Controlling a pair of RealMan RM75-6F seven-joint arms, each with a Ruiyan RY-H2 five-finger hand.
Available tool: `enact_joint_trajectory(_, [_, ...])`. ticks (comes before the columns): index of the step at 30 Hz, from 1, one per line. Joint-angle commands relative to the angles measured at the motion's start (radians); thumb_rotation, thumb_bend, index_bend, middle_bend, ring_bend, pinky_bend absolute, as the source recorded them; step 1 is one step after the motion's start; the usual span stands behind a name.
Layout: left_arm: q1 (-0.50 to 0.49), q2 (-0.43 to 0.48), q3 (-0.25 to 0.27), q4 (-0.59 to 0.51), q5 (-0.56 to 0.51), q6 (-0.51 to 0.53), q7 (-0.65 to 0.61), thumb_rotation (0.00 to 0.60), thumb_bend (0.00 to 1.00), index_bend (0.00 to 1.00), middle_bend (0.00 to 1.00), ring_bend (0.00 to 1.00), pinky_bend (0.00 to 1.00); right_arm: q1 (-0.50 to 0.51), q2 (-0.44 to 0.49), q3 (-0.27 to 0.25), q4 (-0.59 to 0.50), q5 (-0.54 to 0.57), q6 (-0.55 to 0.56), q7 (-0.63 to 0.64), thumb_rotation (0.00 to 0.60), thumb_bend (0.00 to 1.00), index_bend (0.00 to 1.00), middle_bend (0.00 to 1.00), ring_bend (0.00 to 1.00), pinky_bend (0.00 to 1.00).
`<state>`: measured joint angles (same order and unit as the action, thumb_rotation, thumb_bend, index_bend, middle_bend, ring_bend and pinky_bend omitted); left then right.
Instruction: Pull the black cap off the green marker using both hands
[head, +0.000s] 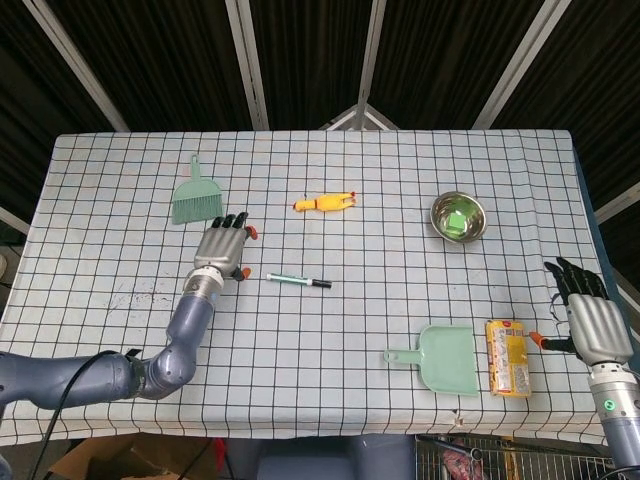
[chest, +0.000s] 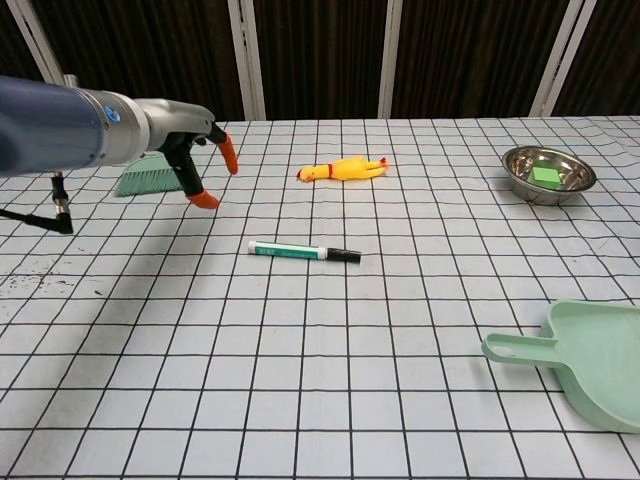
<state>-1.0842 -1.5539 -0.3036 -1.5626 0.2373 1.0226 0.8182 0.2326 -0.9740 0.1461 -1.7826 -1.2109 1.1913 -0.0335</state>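
The marker (head: 298, 281) lies flat near the middle of the checked surface (head: 330, 370), black cap (head: 321, 285) pointing toward the robot's right, green-banded barrel toward its left; nothing touches it. The left robot hand (head: 222, 248) hovers just beside the barrel end, fingers spread and holding nothing; in the chest view its orange fingertips (chest: 229, 154) hang above the cloth, clear of the marker. The right robot hand (head: 590, 322) waits well apart at the surface's far right edge, open too, empty.

Judging the handling: a light, stiff, smooth little stick; it could roll or skid if nudged side-on, so come down from above. The barrel looks the place for the left hand to pinch, mid-length, leaving the cap free; the cap is short, so the right hand likely needs a fingertip pinch right at the black end, then a straight pull along the axis.

Scattered about: a brush (head: 196, 197), rubber chicken (head: 324, 203), bowl (head: 458, 217), dustpan (head: 441, 358), yellow packet (head: 507, 357).
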Motion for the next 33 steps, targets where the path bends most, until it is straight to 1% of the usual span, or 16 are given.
enact_joint_trajectory(1, [-0.010,-0.075,0.013,0.053,0.030,0.006,-0.037,0.600,0.42,0.30,0.00,0.00,0.00,0.000,-0.009,-0.003,0.015,0.000,-0.004,0.010,0.600,0.16,0.10,0.00,0.00,0.00])
enact_joint_trajectory(6, [-0.005,-0.147,0.041,0.111,0.071,0.018,-0.061,0.600,0.42,0.33,0.00,0.00,0.00,0.000,-0.030,-0.010,0.048,-0.006,-0.008,0.033,0.600,0.16,0.10,0.00,0.00,0.00])
enact_joint_trajectory(8, [0.000,-0.175,0.047,0.133,0.091,0.046,-0.068,0.600,0.42,0.35,0.01,0.00,0.00,-0.001,-0.035,-0.011,0.056,-0.011,-0.007,0.040,0.600,0.16,0.10,0.00,0.00,0.00])
enact_joint_trajectory(10, [0.010,-0.218,0.052,0.170,0.139,0.078,-0.099,0.600,0.42,0.37,0.01,0.00,0.00,-0.003,-0.043,-0.014,0.066,-0.017,-0.005,0.049,0.600,0.16,0.10,0.00,0.00,0.00])
enact_joint_trajectory(14, [0.022,-0.244,0.051,0.196,0.175,0.066,-0.132,0.600,0.42,0.37,0.01,0.00,0.00,-0.004,-0.050,-0.017,0.077,-0.019,-0.005,0.053,0.600,0.16,0.10,0.00,0.00,0.00])
enact_joint_trajectory(22, [0.027,-0.279,0.050,0.241,0.230,0.041,-0.153,0.600,0.42,0.38,0.02,0.00,0.00,-0.005,-0.055,-0.020,0.089,-0.014,-0.009,0.062,0.600,0.16,0.10,0.00,0.00,0.00])
enact_joint_trajectory(28, [0.032,-0.312,0.044,0.290,0.275,0.025,-0.181,0.600,0.42,0.42,0.04,0.00,0.00,-0.007,-0.057,-0.021,0.099,-0.009,-0.011,0.068,0.600,0.16,0.10,0.00,0.00,0.00])
enact_joint_trajectory(33, [0.030,-0.342,0.046,0.343,0.282,0.006,-0.169,0.600,0.42,0.43,0.04,0.00,0.00,-0.010,-0.062,-0.023,0.112,-0.008,-0.012,0.080,0.600,0.16,0.10,0.00,0.00,0.00])
